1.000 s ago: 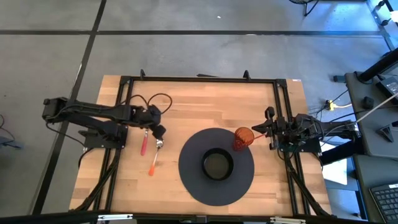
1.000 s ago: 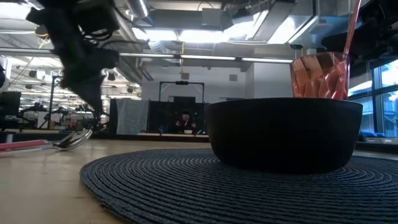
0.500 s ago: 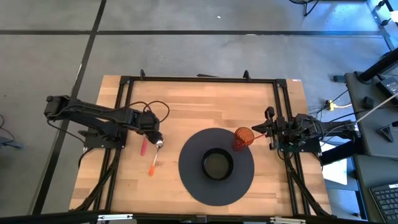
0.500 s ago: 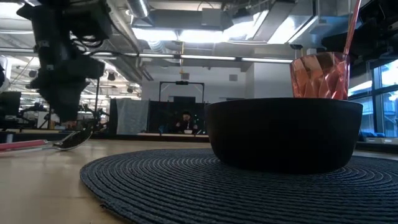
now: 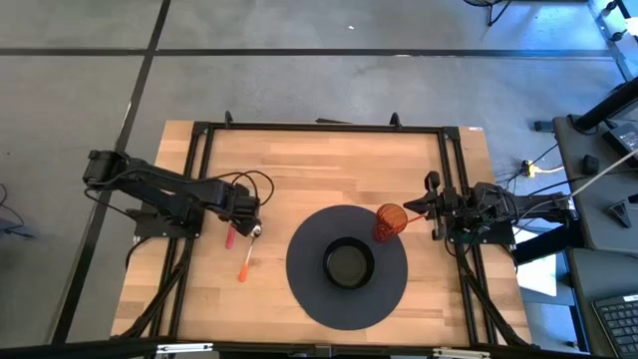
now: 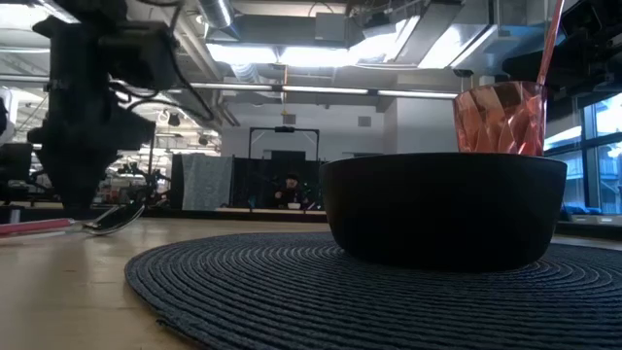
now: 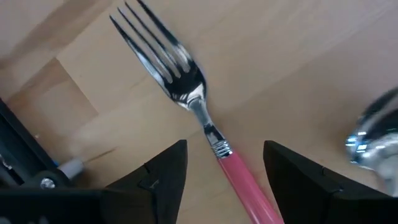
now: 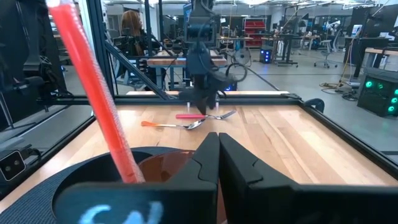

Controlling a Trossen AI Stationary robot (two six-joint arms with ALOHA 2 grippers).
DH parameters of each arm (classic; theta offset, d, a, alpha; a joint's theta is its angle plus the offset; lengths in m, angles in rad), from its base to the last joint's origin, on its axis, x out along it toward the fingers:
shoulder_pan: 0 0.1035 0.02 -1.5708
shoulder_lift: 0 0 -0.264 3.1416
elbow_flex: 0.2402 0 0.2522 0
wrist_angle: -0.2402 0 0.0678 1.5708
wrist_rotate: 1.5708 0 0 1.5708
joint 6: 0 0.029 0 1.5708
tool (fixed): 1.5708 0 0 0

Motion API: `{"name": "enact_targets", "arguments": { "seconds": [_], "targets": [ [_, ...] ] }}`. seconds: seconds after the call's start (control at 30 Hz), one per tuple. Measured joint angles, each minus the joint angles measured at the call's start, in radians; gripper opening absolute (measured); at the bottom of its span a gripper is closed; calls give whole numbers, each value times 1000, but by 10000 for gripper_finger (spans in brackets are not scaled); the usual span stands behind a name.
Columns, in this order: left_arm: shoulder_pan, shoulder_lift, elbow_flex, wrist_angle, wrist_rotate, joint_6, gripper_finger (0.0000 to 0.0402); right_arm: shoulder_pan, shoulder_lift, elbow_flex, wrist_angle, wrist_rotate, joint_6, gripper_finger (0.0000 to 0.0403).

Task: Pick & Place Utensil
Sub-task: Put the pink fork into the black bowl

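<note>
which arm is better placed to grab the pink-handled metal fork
Left. Its open gripper straddles the pink-handled metal fork, just above the wooden table. The right gripper waits at the far edge, shut.

Fork (image 7: pixel 186 93) pink handle cut off at frame edge; spoon bowl (image 7: pixel 376 137) blurred, partly cropped.

Overhead, table-level, two wrist cameras
</note>
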Motion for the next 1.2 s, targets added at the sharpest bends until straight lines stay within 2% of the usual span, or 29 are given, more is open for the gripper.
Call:
{"name": "enact_targets", "arguments": {
  "seconds": [0.27,0.5,0.63,1.0,1.2],
  "targets": [
    [0,132,0,7,3,9,203,0,0,0,0,0,0,3],
    [9,201,8,25,14,77,192,0,0,0,0,0,0,3],
    [17,205,8,38,25,107,161,0,0,0,0,0,-3,3],
    [23,208,7,71,30,183,40,0,0,0,0,0,-4,3],
    [-7,208,7,71,-8,194,33,0,0,0,0,0,-4,3]
  ]
}}
